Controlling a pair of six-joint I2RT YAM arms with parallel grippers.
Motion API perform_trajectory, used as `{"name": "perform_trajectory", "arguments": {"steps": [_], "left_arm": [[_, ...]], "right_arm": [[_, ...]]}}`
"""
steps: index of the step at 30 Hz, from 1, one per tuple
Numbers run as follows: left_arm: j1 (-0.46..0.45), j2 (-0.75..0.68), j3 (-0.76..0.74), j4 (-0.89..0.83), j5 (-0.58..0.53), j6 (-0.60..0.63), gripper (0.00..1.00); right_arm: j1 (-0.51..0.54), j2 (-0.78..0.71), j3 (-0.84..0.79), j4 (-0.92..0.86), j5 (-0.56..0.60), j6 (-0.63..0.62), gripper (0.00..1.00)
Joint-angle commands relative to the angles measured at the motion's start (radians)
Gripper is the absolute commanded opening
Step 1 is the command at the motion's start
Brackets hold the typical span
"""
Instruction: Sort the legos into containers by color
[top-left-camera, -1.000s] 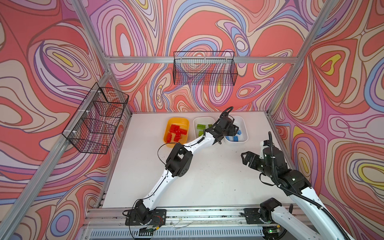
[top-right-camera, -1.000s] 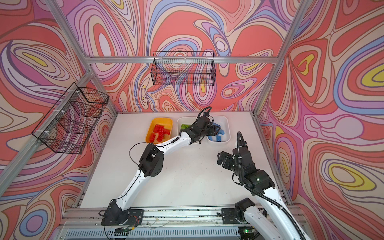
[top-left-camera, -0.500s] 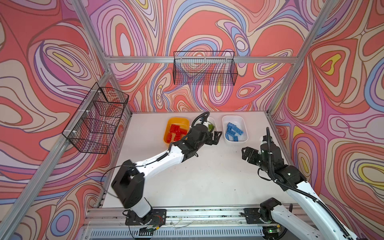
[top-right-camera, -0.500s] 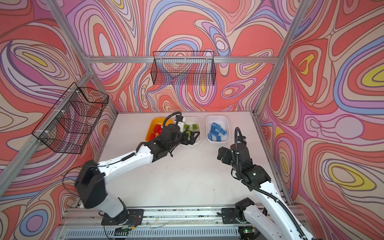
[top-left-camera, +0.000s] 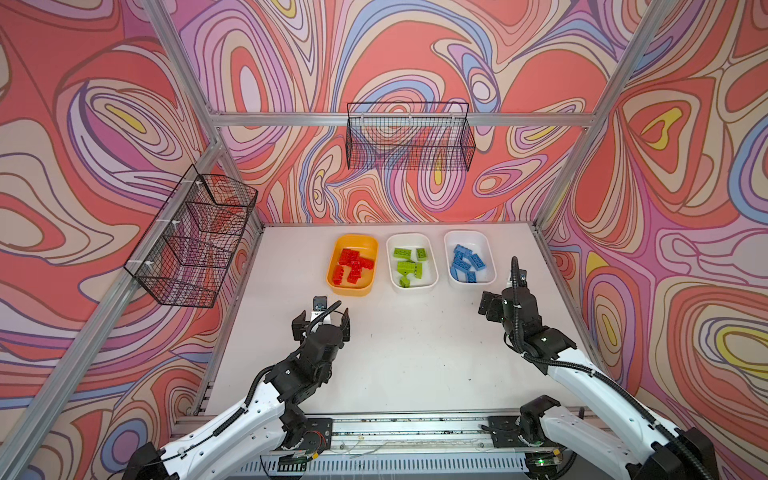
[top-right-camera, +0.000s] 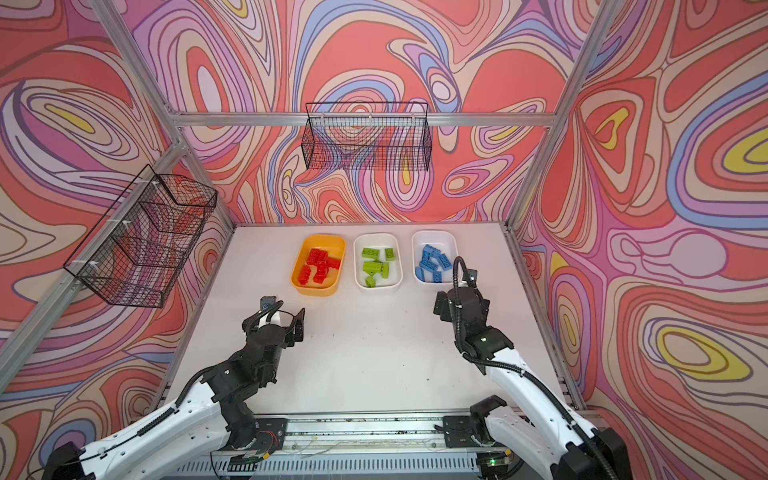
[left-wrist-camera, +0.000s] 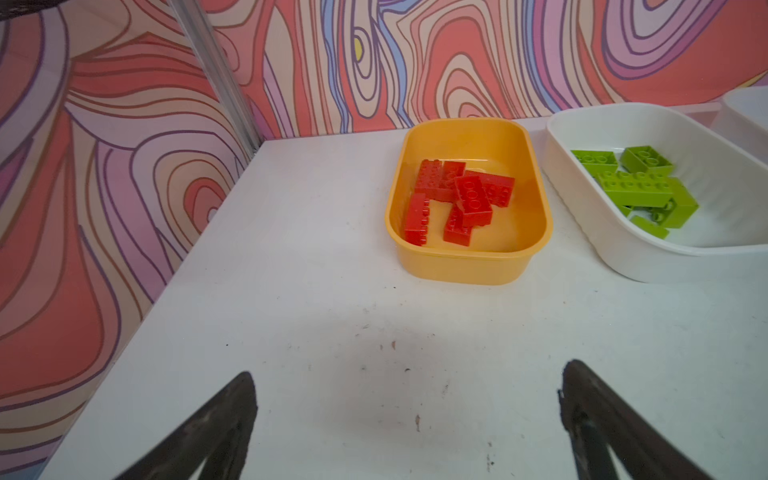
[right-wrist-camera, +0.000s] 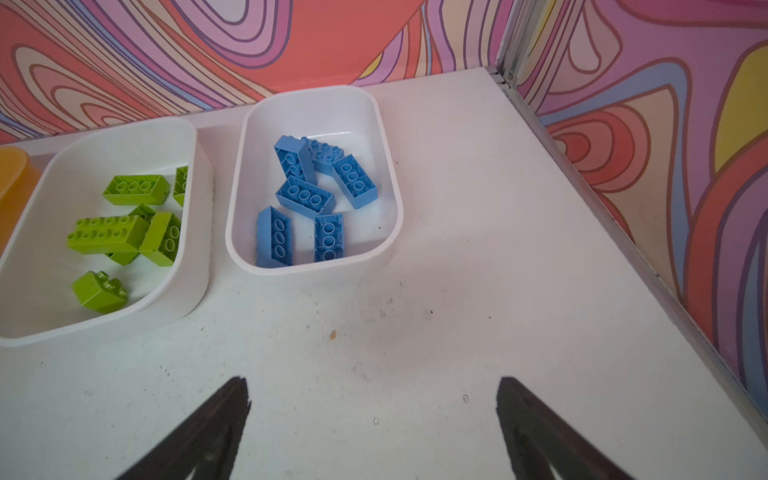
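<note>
Three containers stand in a row at the back of the table. The yellow-orange tub (top-left-camera: 373, 253) (left-wrist-camera: 457, 266) holds several red legos (top-left-camera: 351, 266) (left-wrist-camera: 469, 195). In the middle white tub (top-left-camera: 432, 266) (right-wrist-camera: 124, 324) lie several lime green legos (top-left-camera: 409, 268) (right-wrist-camera: 108, 235). The right white tub (top-left-camera: 488, 257) (right-wrist-camera: 316, 268) holds several light blue legos (top-left-camera: 465, 262) (right-wrist-camera: 305, 195). My left gripper (top-left-camera: 322, 320) (left-wrist-camera: 407, 386) is open and empty, just in front of the yellow-orange tub. My right gripper (top-left-camera: 503, 301) (right-wrist-camera: 372, 388), also open and empty, is in front of the blue-filled tub.
A black wire basket (top-left-camera: 409, 137) hangs on the back wall and another (top-left-camera: 195, 245) on the left wall. Aluminium posts (top-left-camera: 552, 199) frame the patterned walls. The white table (top-left-camera: 415, 353) shows small dark specks between the arms. A metal rail (top-left-camera: 407, 428) runs along its front edge.
My left arm has drawn back from over the blue-filled tub, across the tubs, to the table in front of the yellow-orange one, with its jaws spread wider. The right arm shifted only slightly.
</note>
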Motion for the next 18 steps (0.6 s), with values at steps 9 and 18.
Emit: {"name": "perform_trajectory", "arguments": {"steps": [9,18], "left_arm": [[0.302,0.318,0.012,0.452,0.085,0.241,1.0],[0.516,0.642,-0.014,0.841,0.316,0.269,1.0]], "right_arm": [[-0.043,0.139,-0.199,0.67,0.192,-0.163,0.98],[-0.157,0.321,-0.211,0.913,0.143,-0.265,0.98]]}}
